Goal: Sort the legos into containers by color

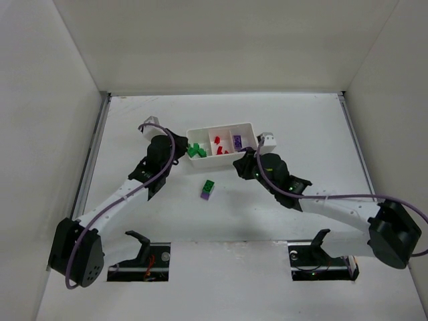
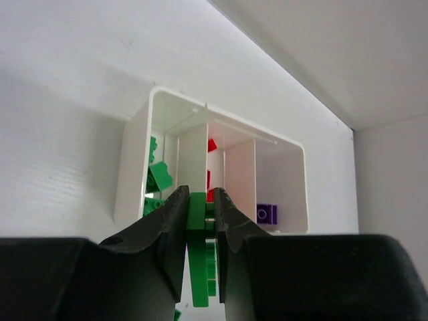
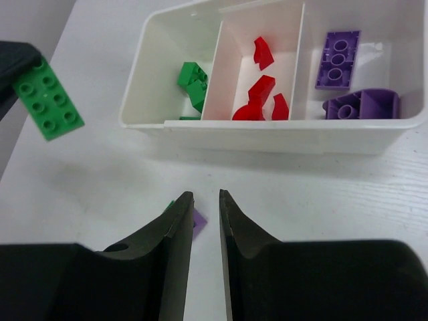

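The left claw [image 2: 200, 200] is pinching a flat green brick [image 2: 198, 267] on edge, the white tray [image 2: 132, 167] lying just ahead of it, and by my reckoning it should be easing to the right over the green-holding end compartment [image 3: 167, 47] before letting go.

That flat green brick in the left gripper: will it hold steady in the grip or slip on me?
The green brick looks like hard moulded plastic, so it probably won't flex. The left gripper pinches only one end, most of it sticking out, so it might pivot. Small and thin, it's likely light.
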Controlling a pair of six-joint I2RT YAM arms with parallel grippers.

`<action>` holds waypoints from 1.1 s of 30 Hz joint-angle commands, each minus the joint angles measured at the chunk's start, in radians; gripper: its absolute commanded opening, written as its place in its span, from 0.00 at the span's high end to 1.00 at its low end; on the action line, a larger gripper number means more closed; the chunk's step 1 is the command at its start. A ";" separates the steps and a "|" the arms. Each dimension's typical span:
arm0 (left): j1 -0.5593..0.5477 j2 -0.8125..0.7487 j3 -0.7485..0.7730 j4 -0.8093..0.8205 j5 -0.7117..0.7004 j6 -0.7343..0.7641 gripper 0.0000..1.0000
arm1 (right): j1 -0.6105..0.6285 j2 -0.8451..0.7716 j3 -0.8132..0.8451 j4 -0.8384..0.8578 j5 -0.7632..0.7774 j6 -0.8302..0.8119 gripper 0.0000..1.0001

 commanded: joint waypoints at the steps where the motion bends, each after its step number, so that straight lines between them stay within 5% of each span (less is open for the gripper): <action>1: 0.015 0.042 0.082 0.051 -0.072 0.098 0.90 | 0.005 -0.107 -0.034 -0.014 0.027 0.002 0.72; 12: 0.019 0.229 0.211 0.062 -0.157 0.256 0.90 | 0.005 -0.274 -0.176 -0.011 0.074 -0.021 0.63; 28: -0.054 0.426 0.300 0.146 -0.189 0.382 0.87 | 0.061 -0.189 -0.144 -0.006 0.093 -0.029 0.45; 33: -0.065 0.511 0.340 0.149 -0.195 0.405 0.69 | 0.088 -0.147 -0.126 -0.005 0.082 -0.038 0.26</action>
